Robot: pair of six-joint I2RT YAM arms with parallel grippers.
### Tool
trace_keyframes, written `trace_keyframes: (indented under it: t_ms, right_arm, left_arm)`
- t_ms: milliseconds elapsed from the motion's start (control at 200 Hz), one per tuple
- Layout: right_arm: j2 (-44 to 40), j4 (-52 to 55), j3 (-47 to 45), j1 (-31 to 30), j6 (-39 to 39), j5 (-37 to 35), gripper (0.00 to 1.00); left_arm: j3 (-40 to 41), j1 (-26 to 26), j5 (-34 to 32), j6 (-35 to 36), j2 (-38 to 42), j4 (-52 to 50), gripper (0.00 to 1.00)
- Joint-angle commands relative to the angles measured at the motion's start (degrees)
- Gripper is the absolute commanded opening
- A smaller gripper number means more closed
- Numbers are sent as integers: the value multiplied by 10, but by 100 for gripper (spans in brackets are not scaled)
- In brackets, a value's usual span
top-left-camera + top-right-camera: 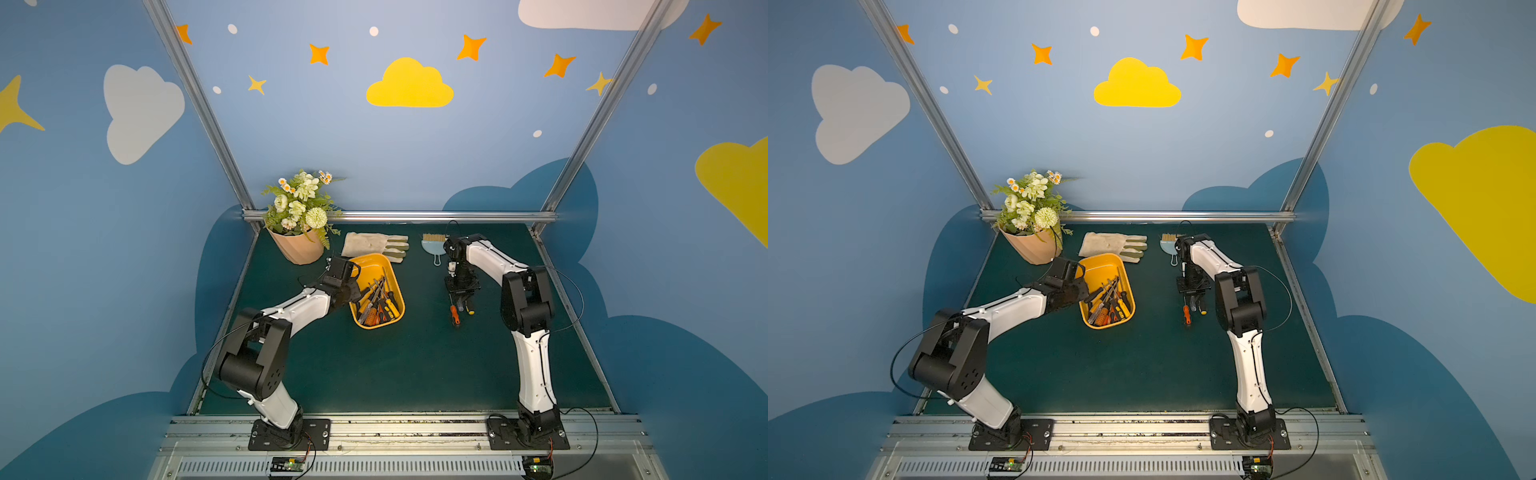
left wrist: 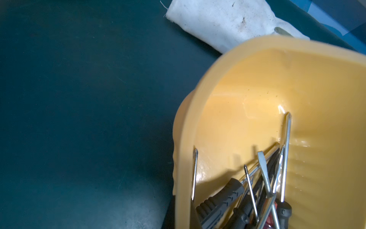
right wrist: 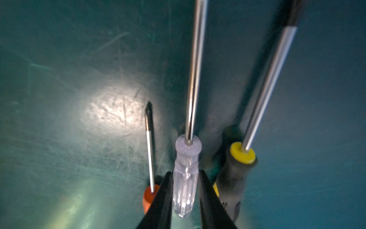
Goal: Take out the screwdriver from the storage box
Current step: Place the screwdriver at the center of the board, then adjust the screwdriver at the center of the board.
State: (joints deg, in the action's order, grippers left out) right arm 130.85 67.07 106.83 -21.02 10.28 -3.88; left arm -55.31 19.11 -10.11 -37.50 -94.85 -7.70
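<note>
Right wrist view: my right gripper point(image 3: 185, 172) has its two black jaws on both sides of the clear-handled screwdriver point(image 3: 187, 156), very close to the handle. Whether they press it or not, I cannot tell. As far as I can see, this screwdriver lies on the green bench point(image 3: 69, 69), outside the storage box. It is between an orange-handled screwdriver point(image 3: 149, 195) and a black-and-yellow screwdriver point(image 3: 235, 172), and all three are almost parallel.

In both top views this group is right of the bench's middle, well apart from the storage box point(image 1: 368, 266), which stands left of the middle. Many screwdrivers point(image 1: 378, 305) lie in the box's near half. My left gripper point(image 1: 353, 293) is closed at the box's left wall; whether it pinches the wall is hidden.

Behind the box, just beside its far rim, lies a beige glove point(image 1: 370, 243). A peach flower pot point(image 1: 297, 251) stands at the far left corner, and a small blue brush point(image 1: 432, 247) lies near the far edge.
</note>
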Motion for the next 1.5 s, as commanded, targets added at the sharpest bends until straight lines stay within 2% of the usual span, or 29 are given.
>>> trace_keyframes:
  t_ms: [0, 295, 471, 591, 721, 871, 1177, 1492]
  right_arm:
    - [-18, 4, 8, 4, 7, 6, 27]
    - [-56, -3, 6, 4, 15, 5, 29]
    - [-88, -16, -8, 3, 18, 4, 39]
    - [-119, -30, -26, 2, 20, 18, 41]
    - [-155, -44, -65, -3, 20, 44, 42]
    - [-202, -71, -143, -18, 26, 51, 49]
    - [-224, -109, -255, -44, 58, 68, 49]
    - [-162, -107, -245, -54, 74, 51, 41]
  left_arm:
    - [-15, -1, 11, -4, -1, 7, 3]
    - [-15, -1, 12, -3, -1, 8, 2]
    - [-14, 0, 15, -4, 0, 10, 2]
    - [-15, 0, 15, -3, 1, 10, 2]
    - [-16, 0, 17, -5, 0, 14, 2]
    - [-15, -1, 19, -5, 0, 17, 2]
    - [-12, -1, 24, -5, -2, 19, 2]
    - [-6, -2, 15, -3, 5, 15, 2]
